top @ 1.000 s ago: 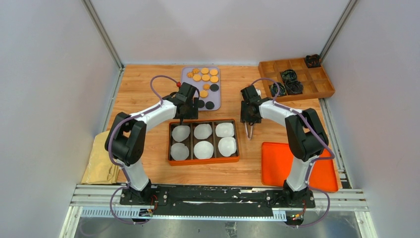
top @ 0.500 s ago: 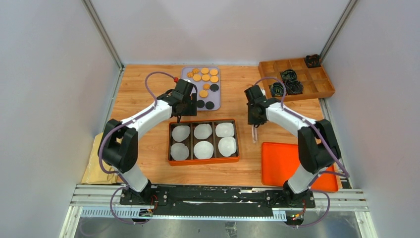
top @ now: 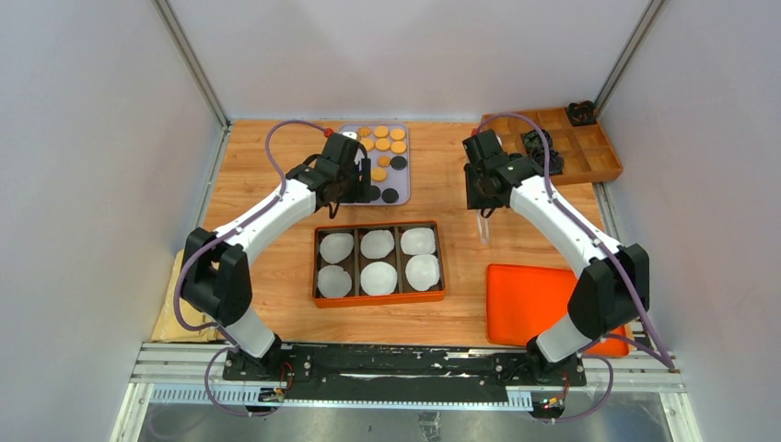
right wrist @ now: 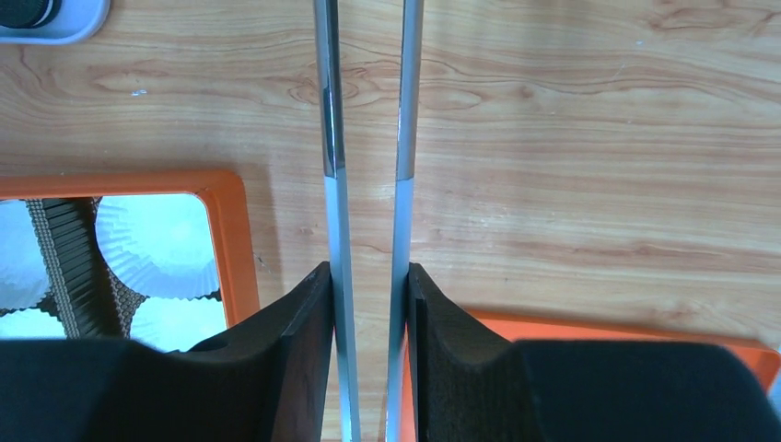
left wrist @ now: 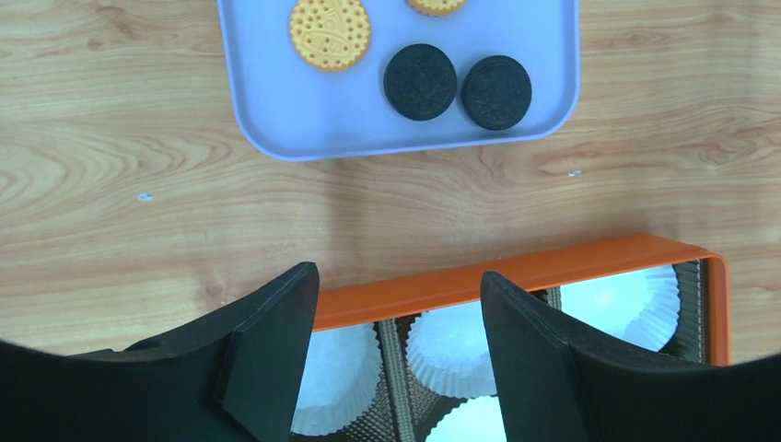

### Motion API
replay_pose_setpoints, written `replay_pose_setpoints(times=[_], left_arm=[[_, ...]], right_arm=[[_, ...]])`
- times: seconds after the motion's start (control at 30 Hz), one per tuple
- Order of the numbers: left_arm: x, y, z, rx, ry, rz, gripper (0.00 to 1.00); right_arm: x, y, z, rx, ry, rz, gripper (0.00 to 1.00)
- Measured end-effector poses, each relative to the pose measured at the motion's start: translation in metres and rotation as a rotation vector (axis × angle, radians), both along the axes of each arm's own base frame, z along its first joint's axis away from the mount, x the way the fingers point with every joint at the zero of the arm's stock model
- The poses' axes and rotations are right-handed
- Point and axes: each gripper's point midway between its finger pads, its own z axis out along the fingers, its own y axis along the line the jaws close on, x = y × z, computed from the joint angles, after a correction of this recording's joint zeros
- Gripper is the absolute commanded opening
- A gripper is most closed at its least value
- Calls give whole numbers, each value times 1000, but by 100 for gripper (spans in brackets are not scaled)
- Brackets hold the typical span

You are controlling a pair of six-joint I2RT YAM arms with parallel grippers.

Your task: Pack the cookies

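Small round golden-orange cookies [top: 382,143] lie on a flat lavender tray [left wrist: 276,101] at the far side. The left gripper [left wrist: 396,295], jaws apart and empty, has risen above the orange six-cell box's far rim. The right gripper [right wrist: 368,276], clamped on thin metal tongs [right wrist: 332,138], has risen higher above the table. Light wooden table [top: 267,157], plain white walls [top: 92,138].

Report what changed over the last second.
Both arms rose. The left gripper, fingers open, rose almost straight up near the far rim of the box. The right gripper lifted its tongs up, slightly rightward. The box, liners and cookies stayed put.
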Motion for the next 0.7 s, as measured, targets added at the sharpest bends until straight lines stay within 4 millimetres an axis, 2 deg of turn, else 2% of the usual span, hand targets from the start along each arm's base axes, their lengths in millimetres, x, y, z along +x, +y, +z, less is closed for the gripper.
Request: replay_pose_setpoints(times=[0.23,0.7], left_arm=[[0,-8,6,-31,-1,-25,72],[0,-7,6,-30,-2,-24,72]], right_arm=[[3,-4,26,-26,-34,10,43],[1,-7,28,-40,-23,18,43]])
